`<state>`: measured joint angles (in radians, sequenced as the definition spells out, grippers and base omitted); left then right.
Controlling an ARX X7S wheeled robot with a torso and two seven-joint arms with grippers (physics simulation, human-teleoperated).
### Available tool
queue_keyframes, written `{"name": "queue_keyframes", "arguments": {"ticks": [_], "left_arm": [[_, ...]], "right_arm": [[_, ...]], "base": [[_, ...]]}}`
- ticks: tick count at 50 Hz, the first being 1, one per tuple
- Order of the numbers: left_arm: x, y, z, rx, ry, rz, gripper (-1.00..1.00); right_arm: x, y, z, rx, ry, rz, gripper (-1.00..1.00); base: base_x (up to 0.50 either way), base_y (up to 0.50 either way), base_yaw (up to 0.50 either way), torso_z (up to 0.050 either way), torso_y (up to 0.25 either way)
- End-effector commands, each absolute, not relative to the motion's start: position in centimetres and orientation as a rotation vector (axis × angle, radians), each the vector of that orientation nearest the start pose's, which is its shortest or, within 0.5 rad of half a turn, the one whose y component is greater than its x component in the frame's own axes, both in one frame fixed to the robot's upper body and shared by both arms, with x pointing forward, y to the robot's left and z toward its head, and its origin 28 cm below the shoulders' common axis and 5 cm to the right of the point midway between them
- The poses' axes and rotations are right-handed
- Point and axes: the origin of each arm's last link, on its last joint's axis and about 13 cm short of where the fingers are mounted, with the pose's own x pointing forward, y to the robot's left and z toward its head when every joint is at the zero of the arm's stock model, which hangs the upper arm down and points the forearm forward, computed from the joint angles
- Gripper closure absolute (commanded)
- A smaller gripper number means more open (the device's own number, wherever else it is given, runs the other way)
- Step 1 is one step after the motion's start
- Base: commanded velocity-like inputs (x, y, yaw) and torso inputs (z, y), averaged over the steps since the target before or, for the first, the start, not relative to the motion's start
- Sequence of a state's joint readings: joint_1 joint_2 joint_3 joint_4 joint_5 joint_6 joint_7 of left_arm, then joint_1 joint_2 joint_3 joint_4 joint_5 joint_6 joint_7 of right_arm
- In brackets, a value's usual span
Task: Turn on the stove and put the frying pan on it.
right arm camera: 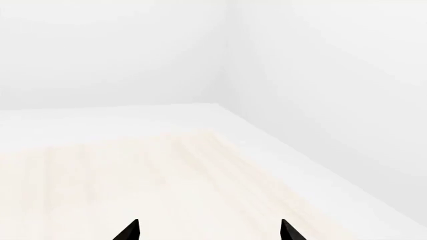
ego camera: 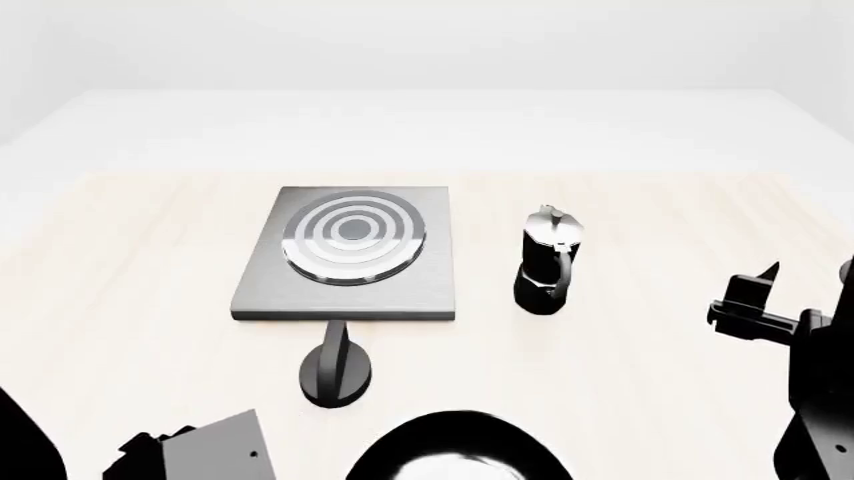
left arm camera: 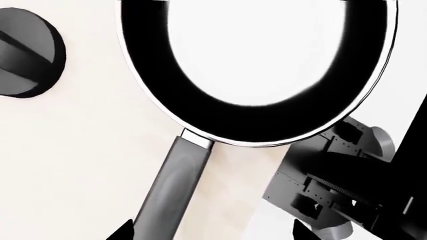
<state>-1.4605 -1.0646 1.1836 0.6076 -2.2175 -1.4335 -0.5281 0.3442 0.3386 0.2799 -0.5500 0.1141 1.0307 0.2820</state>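
Note:
The stove (ego camera: 267, 285) is a flat grey plate with a ringed burner (ego camera: 352, 236) at the table's middle. Its black knob (ego camera: 336, 372) stands in front of it and also shows in the left wrist view (left arm camera: 27, 52). The frying pan (ego camera: 454, 452) lies at the near edge, cut off by the frame. In the left wrist view the pan (left arm camera: 253, 122) is black with a pale inside, and its grey handle (left arm camera: 175, 187) runs between my fingertips, close to one. My left gripper (left arm camera: 212, 232) is open around the handle, not touching it. My right gripper (right arm camera: 208, 231) is open and empty at the right (ego camera: 805, 278).
A tall black moka pot (ego camera: 549, 262) stands right of the stove. A grey part of my left arm (ego camera: 200, 455) shows at the bottom left. A grey and black part (left arm camera: 333, 192) of my body shows beside the pan. The pale table (right arm camera: 133, 175) ends near a white wall.

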Motion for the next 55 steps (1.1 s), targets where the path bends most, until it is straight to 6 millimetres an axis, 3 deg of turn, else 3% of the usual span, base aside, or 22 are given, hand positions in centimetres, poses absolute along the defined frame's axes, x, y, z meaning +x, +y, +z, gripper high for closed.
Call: {"name": "queue_keyframes", "arguments": {"ticks": [1, 55], "left_arm": [[15.6, 27.5, 25.4, 0.626, 1.086, -0.854, -1.00], [18.1, 28.6, 23.4, 0.734, 1.181, -0.793, -1.00]], "right_arm": [[22.8, -20.8, 15.9, -0.146, 0.067, -0.575, -1.00], [23.0, -20.7, 15.2, -0.149, 0.077, -0.568, -1.00]], "base": [[0.00, 0.00, 0.00, 0.000, 0.000], [0.00, 0.00, 0.00, 0.000, 0.000]]}}
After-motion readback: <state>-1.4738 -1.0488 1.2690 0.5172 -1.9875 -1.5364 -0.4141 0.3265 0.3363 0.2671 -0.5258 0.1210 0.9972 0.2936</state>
